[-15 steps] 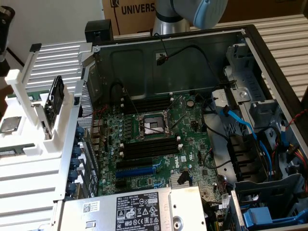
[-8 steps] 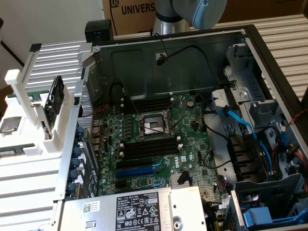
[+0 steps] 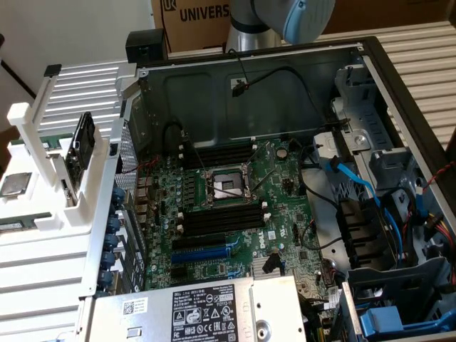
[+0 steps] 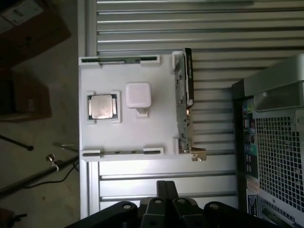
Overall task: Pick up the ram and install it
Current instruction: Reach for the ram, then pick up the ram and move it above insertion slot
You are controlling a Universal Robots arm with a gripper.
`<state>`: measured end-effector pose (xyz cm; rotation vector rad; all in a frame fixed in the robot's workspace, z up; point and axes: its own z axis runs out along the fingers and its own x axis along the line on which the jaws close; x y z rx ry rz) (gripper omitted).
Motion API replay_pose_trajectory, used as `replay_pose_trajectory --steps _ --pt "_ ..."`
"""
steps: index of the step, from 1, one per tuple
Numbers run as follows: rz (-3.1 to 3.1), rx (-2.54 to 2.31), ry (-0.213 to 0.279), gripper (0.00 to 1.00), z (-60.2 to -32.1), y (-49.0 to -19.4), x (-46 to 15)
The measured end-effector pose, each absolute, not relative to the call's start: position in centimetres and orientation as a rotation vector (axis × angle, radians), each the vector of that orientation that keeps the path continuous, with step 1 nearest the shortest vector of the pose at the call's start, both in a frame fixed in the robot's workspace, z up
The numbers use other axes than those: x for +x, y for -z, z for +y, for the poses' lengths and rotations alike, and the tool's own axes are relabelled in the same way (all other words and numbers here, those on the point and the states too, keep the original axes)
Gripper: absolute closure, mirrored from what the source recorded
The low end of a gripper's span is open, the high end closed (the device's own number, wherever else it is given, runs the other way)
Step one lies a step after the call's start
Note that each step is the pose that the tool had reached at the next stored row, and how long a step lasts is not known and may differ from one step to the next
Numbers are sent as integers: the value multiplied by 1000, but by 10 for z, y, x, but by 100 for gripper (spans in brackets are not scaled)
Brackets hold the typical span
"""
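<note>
Shut on nothing, the black two-finger gripper [image 4: 166, 186] hangs over a ribbed metal table [image 4: 166, 28]. Farther off, the long dark-green ram stick [image 4: 185, 90] stands on edge in a white plastic holder tray [image 4: 156, 123], beside the open grey computer case [image 4: 275, 142]. It looks light and stiff but fragile, so pinch its flat faces mid-length, clear of the contacts.

The motherboard [image 3: 281, 196] is showing deep green, with its memory slots [image 3: 221, 217] running black between white end clips and one expansion slot [image 3: 203, 254] standing out in blue. Blue cables [image 3: 356, 182] are curling beside it. The tray [image 4: 118, 135] is looking white, carrying a dark-green ram [image 4: 123, 60] and a silver processor [image 4: 101, 106]. The gripper [image 4: 166, 184] is showing black against the tabletop [image 4: 166, 28], which is running in grey ribbed stripes. The cardboard box [image 3: 192, 18] is showing brown with dark lettering.
</note>
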<state>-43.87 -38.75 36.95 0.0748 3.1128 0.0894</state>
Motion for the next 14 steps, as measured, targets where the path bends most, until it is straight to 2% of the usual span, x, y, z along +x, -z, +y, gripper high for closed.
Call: replay_pose_trajectory --steps 14 --pt "3120 67 -91 90 -382 -369 -460"
